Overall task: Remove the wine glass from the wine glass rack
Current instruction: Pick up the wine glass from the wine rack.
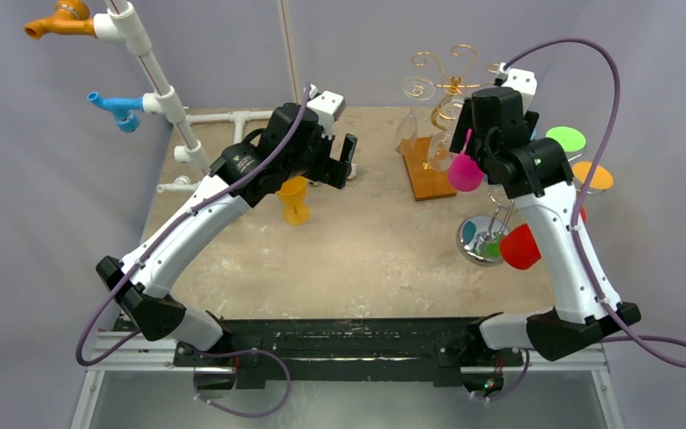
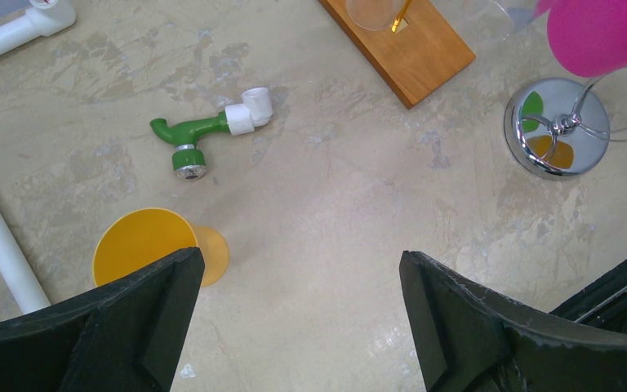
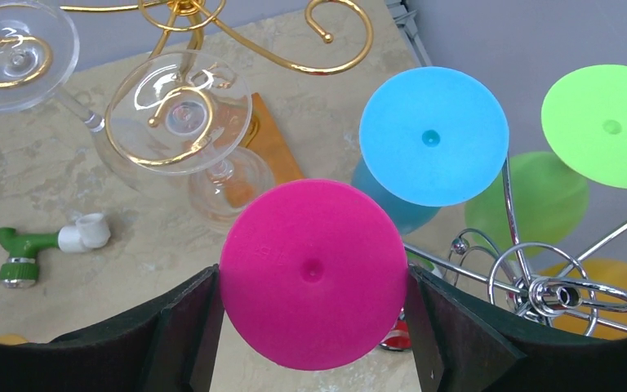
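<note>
My right gripper (image 3: 312,278) is shut on the round foot of a pink wine glass (image 3: 312,273), one finger against each side of it. The glass (image 1: 465,172) hangs bowl-down under the gripper, just left of the chrome wine glass rack (image 1: 481,239). The rack's wire arms (image 3: 539,290) show to the right of the pink foot. Blue (image 3: 433,135), green (image 3: 608,122), orange and red (image 1: 520,247) glasses hang on the rack. My left gripper (image 2: 302,261) is open and empty above the table, beside a yellow glass (image 2: 143,243).
A gold wire rack (image 1: 447,76) on a wooden base (image 1: 427,170) holds clear glasses (image 3: 175,114) right beside the pink glass. A green and white pipe fitting (image 2: 208,135) lies on the table. White pipework with orange and blue taps (image 1: 156,76) stands at the back left.
</note>
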